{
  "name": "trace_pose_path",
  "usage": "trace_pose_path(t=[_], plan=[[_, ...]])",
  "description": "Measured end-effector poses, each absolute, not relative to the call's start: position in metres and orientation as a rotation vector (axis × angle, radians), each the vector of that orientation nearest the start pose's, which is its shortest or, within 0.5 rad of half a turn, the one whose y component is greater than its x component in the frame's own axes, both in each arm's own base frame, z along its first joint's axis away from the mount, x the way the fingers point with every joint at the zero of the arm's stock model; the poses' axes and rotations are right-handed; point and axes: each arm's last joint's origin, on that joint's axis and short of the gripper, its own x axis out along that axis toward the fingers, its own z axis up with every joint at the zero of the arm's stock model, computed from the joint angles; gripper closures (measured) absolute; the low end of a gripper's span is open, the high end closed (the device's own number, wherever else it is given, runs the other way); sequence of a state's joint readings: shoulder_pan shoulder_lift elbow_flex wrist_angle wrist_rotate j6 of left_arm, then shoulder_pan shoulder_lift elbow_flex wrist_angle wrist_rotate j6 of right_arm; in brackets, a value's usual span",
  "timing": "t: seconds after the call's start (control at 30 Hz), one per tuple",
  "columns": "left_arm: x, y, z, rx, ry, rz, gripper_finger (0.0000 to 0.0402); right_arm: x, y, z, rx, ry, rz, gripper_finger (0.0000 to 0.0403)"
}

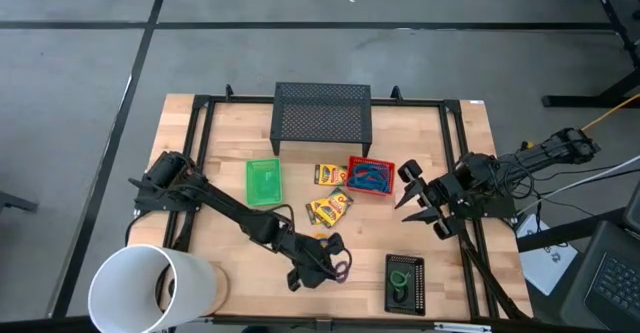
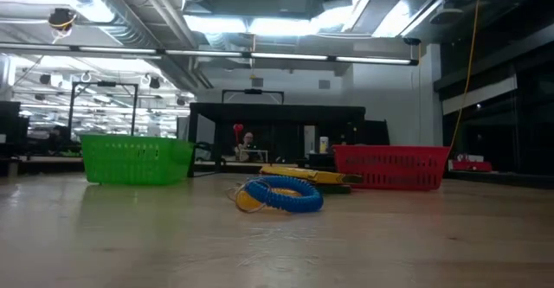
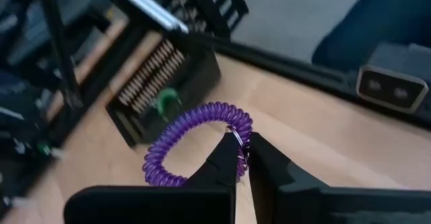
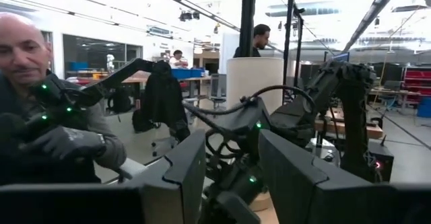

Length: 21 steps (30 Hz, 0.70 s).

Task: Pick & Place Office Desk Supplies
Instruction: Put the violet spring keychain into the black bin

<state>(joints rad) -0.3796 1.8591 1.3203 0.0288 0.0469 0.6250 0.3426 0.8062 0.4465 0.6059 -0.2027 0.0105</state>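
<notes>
Carrying is under way: left gripper (image 3: 242,158) has its fingers pressed together on the purple coil ring (image 3: 195,140), well above the table toward its near edge, just beside the black mesh tray (image 1: 405,283). Next, I judge, comes the rest of the carry and a release at the black tray. Right gripper (image 1: 425,205) waits at the right, fingers spread. Pale wood table (image 1: 220,133), dim workshop beyond.

Wooden table (image 1: 215,223), black rail frame round it. At the back edge sits a black mesh stand (image 1: 322,115). Green tray (image 1: 264,182) left of centre, red tray (image 1: 370,176) right of it, yellow crayon boxes (image 1: 330,208) between and just in front. Black tray (image 1: 405,282) near the front edge; big white cylinder (image 1: 152,289) at the front-left corner.
</notes>
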Motion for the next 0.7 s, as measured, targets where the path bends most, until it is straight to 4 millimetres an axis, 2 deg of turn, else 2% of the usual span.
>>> trace_pose_path(t=[0.13, 0.27, 0.33, 0.53, 0.7], plan=[[0.398, -0.149, 0.243, 0.663, 0.266, -0.574, 0.0392, 0.169, 0.064, 0.287, 0.031, -0.244, 0.532, 0.0263], [0.411, -0.142, 0.228, 0.652, 0.238, -0.569, 0.0394, 0.17, 0.062, 0.287, 0.029, -0.247, 0.522, 0.0263], [0.424, -0.14, 0.218, 0.644, 0.247, -0.576, 0.0394, 0.17, 0.062, 0.288, 0.029, -0.249, 0.516, 0.0263], [0.462, -0.148, 0.205, 0.658, 0.267, -0.608, 0.0393, 0.17, 0.061, 0.288, 0.029, -0.252, 0.516, 0.0263], [0.486, -0.157, 0.213, 0.682, 0.236, -0.635, 0.0396, 0.171, 0.062, 0.287, 0.026, -0.246, 0.539, 0.0263]])
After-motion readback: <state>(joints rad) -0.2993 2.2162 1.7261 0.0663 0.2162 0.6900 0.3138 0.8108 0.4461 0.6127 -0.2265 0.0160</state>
